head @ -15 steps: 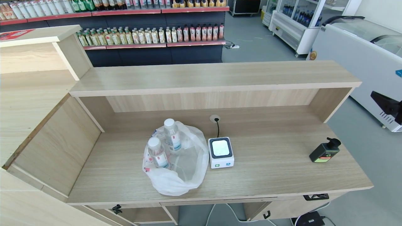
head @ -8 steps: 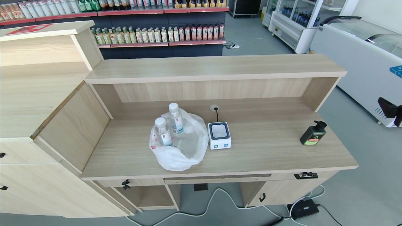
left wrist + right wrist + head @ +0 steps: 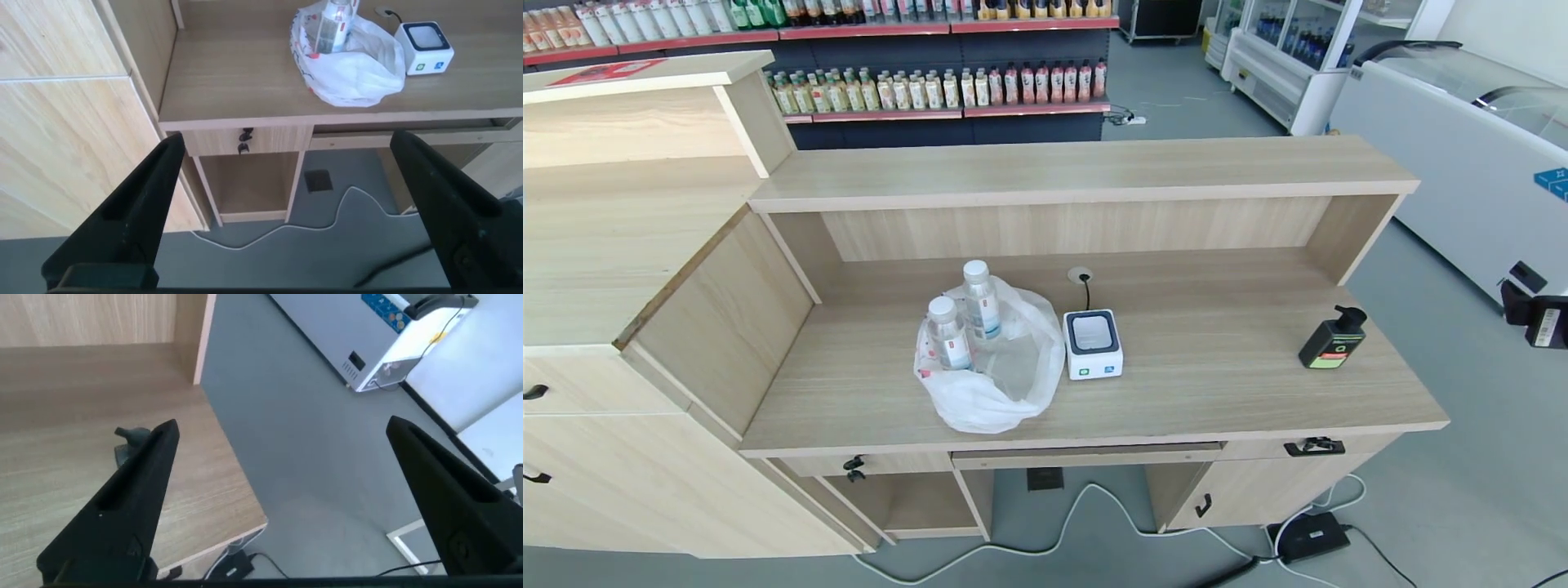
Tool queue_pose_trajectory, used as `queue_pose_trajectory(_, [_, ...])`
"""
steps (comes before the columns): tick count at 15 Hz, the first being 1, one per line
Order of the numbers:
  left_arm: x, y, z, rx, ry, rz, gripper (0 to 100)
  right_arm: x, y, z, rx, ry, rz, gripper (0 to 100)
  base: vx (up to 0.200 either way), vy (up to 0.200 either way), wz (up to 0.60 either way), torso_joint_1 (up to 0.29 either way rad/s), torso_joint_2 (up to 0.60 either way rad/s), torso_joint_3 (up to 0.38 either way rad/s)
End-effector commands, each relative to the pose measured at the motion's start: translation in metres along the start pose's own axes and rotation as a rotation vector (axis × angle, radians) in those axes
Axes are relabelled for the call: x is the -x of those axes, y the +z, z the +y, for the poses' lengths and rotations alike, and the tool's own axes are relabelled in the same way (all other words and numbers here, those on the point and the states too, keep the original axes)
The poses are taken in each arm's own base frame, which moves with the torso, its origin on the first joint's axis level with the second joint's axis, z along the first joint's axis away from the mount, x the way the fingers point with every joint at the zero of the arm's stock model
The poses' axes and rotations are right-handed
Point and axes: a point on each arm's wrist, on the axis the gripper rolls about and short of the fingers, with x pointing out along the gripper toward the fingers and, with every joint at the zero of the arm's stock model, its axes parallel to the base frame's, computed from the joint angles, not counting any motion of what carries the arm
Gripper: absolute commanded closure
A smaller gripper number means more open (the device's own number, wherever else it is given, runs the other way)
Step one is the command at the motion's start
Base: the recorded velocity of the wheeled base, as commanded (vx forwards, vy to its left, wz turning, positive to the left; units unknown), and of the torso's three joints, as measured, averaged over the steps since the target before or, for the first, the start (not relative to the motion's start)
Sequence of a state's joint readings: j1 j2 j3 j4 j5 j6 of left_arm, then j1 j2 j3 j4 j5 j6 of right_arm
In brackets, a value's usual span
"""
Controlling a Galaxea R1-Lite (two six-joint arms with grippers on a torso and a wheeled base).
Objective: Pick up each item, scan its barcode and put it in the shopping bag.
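The wooden bench [image 3: 1217, 384] is being faced from the drawer side, with both arms being held off it. The left claw [image 3: 286, 143] is being held wide open above the floor before the bench's front, and nothing is being gripped or touched by it. The right claw [image 3: 282, 425] is being held equally wide, empty, above the floor beside the bench's right end. The white shopping bag [image 3: 988, 392] is being supported, slumped open, left of the bench's centre. The white scanner [image 3: 1093, 343] is standing just beside the bag, on its right. The black pump bottle [image 3: 1331, 339] is standing upright near the right end, well apart from the scanner. The nearer clear bottle [image 3: 949, 333] and the farther clear bottle [image 3: 982, 300] are being held upright inside the bag.
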State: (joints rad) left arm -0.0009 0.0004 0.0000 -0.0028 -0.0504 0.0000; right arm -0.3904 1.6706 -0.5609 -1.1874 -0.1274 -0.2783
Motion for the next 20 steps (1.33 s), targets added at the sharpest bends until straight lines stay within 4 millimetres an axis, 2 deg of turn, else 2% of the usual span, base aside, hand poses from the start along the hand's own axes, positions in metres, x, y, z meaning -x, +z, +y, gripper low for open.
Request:
queue_pose_trajectory(1, [0.0, 0.0, 0.0, 0.0, 0.001, -0.001, 0, -0.012, -0.015, -0.015, 0.028, -0.057, 0.057, 0, 0.0, 0.0, 0.0, 0.0, 0.0, 0.0])
queue_pose_trajectory(5, [0.0, 0.0, 0.0, 0.0, 0.001, -0.002, 0, -0.023, -0.053, -0.038, 0.032, -0.096, 0.17, 0, 0.0, 0.0, 0.0, 0.0, 0.0, 0.0])
queue_pose_trajectory(10, [0.0, 0.0, 0.0, 0.0, -0.001, -0.001, 0, -0.028, -0.085, -0.075, 0.017, -0.133, 0.24, 0, 0.0, 0.0, 0.0, 0.0, 0.0, 0.0])
queue_pose_trajectory(12, [0.0, 0.0, 0.0, 0.0, 0.001, -0.001, 0, -0.042, -0.096, -0.089, 0.002, -0.101, 0.227, 0, 0.0, 0.0, 0.0, 0.0, 0.0, 0.0])
queue_pose_trajectory(13, [0.0, 0.0, 0.0, 0.0, -0.001, -0.001, 0, -0.046, -0.098, -0.091, 0.0, -0.092, 0.219, 0, 0.0, 0.0, 0.0, 0.0, 0.0, 0.0])
queue_pose_trajectory(16, [0.0, 0.0, 0.0, 0.0, 0.001, -0.001, 0, -0.073, -0.101, -0.097, -0.009, 0.007, 0.149, 0, 0.0, 0.0, 0.0, 0.0, 0.0, 0.0])
queue_pose_trajectory(20, [0.0, 0.0, 0.0, 0.0, -0.001, -0.001, 0, -0.091, -0.113, -0.085, -0.012, 0.21, 0.105, 0, 0.0, 0.0, 0.0, 0.0, 0.0, 0.0])
